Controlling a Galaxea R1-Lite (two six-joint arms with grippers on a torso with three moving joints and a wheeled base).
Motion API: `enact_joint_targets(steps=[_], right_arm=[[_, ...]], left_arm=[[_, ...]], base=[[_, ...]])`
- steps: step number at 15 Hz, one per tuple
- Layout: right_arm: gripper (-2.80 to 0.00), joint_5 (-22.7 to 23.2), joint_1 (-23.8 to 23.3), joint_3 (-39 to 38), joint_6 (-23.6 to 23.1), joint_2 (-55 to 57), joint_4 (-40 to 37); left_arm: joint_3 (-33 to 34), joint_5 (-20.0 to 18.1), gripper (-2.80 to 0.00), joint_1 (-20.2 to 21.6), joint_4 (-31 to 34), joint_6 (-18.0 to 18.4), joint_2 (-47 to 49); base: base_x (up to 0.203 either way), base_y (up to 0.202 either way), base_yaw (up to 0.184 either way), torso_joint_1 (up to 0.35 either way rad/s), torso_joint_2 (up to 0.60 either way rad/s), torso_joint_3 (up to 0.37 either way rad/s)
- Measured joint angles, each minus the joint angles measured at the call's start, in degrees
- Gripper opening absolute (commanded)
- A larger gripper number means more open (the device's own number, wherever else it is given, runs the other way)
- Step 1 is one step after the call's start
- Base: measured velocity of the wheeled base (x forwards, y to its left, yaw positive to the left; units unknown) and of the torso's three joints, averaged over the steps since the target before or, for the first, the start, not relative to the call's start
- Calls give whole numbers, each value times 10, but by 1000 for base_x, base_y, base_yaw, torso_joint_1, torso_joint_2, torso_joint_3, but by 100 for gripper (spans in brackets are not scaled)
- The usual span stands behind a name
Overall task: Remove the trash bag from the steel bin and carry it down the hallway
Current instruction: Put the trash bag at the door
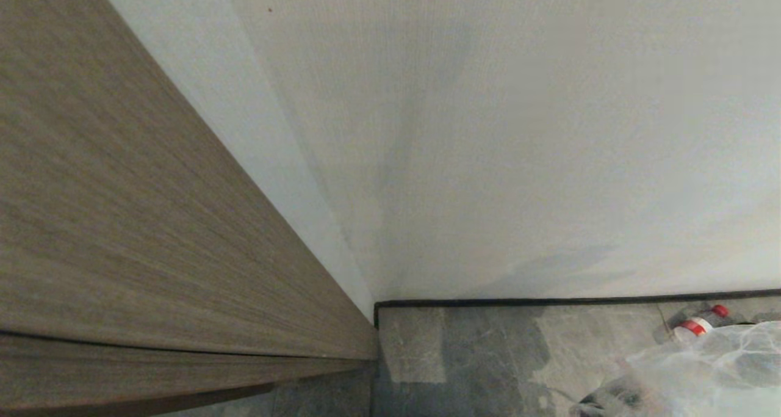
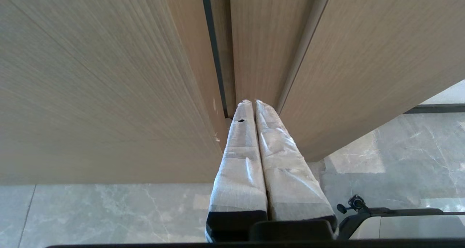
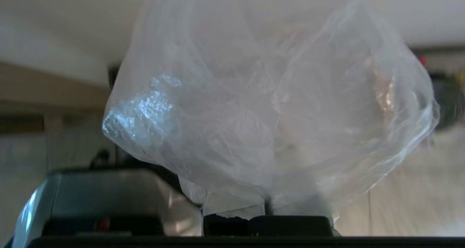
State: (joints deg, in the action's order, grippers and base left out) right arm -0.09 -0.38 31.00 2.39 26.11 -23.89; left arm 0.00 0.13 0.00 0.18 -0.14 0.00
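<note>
1. Where the right gripper (image 3: 267,213) shows in its wrist view, its jaws are closed on the trash bag (image 3: 269,95), the gathered plastic pinched between the wrapped fingers (image 3: 232,208).
2. From that pinch the trash bag billows away from the jaws along the gripper's line, so its long axis runs from the grip to the far, rounded end.
3. Material: thin, clear to whitish film, crinkled, with bright glints on one side; the contents are too blurred to name.
4. In the head view the trash bag (image 1: 714,362) fills the lower right corner, over grey stone-look floor tiles (image 1: 482,356); a red-capped bottle (image 1: 700,323) lies on the floor just beyond it, near the black skirting (image 1: 549,301) of the white wall (image 1: 518,130).
5. The left gripper (image 2: 254,104) has its jaws closed and empty, long padded fingers (image 2: 241,161) pressed together, pointing at a wood-grain panel (image 2: 109,95).
6. The same wood-grain panel (image 1: 122,191) borders the scene's left.
</note>
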Motion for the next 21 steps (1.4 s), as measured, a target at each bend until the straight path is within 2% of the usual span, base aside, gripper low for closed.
enact_joint_targets(steps=[3,5,9,14,21], right_arm=[[-280,-6,3,27,0,154,14],[-280,-23,5,27,2,259,63],[-280,-86,12,3,-3,442,192],[-280,-105,15,-13,1,608,279],[-280,-127,25,-15,-12,802,512]], left_arm=[[0,0,-280,0,0,0,0],[0,0,-280,0,0,0,0],[0,0,-280,0,0,0,0],[0,0,-280,0,0,0,0],[0,0,-280,0,0,0,0]], base=[[0,0,0,0,0,0],[0,0,0,0,0,0],[0,0,0,0,0,0],[0,0,0,0,0,0],[0,0,0,0,0,0]])
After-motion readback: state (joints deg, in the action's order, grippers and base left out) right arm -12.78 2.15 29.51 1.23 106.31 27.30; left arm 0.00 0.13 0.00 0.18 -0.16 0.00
